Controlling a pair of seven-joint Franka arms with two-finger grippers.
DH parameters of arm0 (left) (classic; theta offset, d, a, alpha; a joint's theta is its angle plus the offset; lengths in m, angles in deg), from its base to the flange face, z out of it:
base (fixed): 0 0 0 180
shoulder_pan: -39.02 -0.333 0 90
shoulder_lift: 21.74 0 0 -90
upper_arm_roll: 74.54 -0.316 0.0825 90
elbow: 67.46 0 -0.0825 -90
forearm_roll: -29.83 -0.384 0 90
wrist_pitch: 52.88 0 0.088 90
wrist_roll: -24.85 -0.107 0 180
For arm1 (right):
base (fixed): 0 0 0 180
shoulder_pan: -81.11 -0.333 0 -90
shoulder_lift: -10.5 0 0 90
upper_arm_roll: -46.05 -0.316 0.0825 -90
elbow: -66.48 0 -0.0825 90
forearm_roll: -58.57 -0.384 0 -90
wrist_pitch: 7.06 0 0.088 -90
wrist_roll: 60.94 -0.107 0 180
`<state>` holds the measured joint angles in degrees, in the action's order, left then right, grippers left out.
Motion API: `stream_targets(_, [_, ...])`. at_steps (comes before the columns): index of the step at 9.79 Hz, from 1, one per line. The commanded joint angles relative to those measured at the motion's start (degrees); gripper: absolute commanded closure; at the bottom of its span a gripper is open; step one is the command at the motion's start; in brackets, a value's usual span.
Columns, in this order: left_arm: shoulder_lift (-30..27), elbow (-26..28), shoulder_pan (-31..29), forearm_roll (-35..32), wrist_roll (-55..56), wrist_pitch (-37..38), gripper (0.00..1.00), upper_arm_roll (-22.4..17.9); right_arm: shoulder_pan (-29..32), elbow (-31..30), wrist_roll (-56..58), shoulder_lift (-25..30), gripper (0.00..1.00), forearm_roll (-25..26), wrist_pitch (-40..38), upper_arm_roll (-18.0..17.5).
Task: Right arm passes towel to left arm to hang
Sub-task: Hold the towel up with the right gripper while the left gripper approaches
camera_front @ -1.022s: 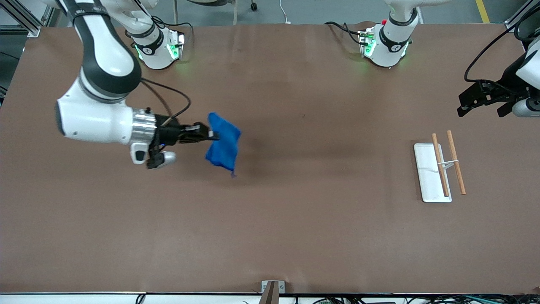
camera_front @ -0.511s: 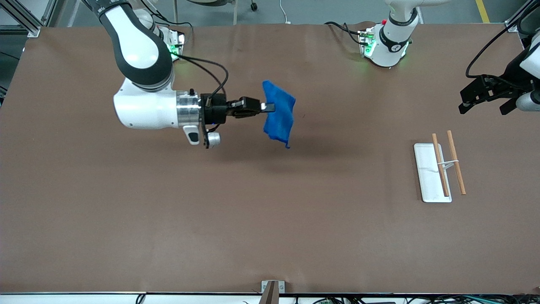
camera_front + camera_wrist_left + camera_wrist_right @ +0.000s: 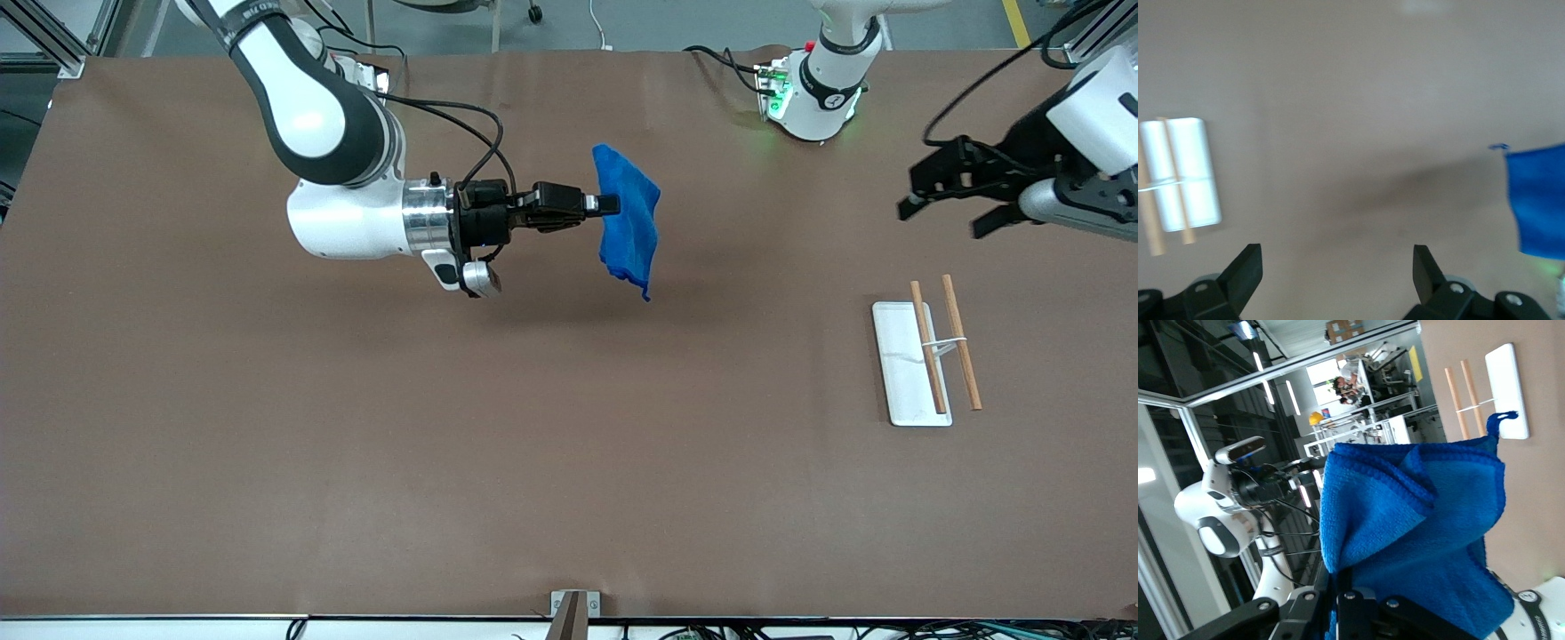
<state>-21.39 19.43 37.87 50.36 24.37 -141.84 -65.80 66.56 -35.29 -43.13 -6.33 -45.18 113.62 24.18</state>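
Towel [image 3: 629,222] is hanging, pinched at its top edge by the right tool [image 3: 607,204], over the middle of the surface [image 3: 569,462]. Bright blue and folded, it is draping long axis downward, corner loop lowest. The left tool [image 3: 947,191], fingers spread, is hovering well apart near the tray [image 3: 898,373], facing the table.

Op: I log the towel [image 3: 629,220] as bright blue, hem and loop darker blue.
Obs: And the rack?
Op: I note a plain white tray [image 3: 899,364] with two light brown wooden rods [image 3: 926,348]. The table [image 3: 569,427] is uniform matte brown; both arms are white with black joints.
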Motion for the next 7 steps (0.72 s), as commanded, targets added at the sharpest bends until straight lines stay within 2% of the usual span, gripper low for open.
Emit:
stream_targets(1, [0.4,7.5,-1.5,12.5,-3.7,0.5,0.00,-0.1,-1.7,0.2,3.4,-0.1,1.00,-6.4,-0.1,0.1])
stream_targets(3, [0.5,11.4,-2.4,21.8,-9.9,3.3,0.00,-0.1,-2.2,0.1,4.6,-0.2,1.00,-8.3,0.0,0.1])
stream_targets(5, [0.5,18.8,-3.0,31.9,-15.2,3.6,0.00,-0.1,-2.7,0.1,4.6,-0.6,1.00,-10.3,-0.3,0.0])
stream_targets(7, [1.9,23.1,-3.2,39.3,-21.8,7.1,0.00,-0.2,-2.9,0.2,4.9,-0.6,1.00,-12.9,-0.4,0.0])
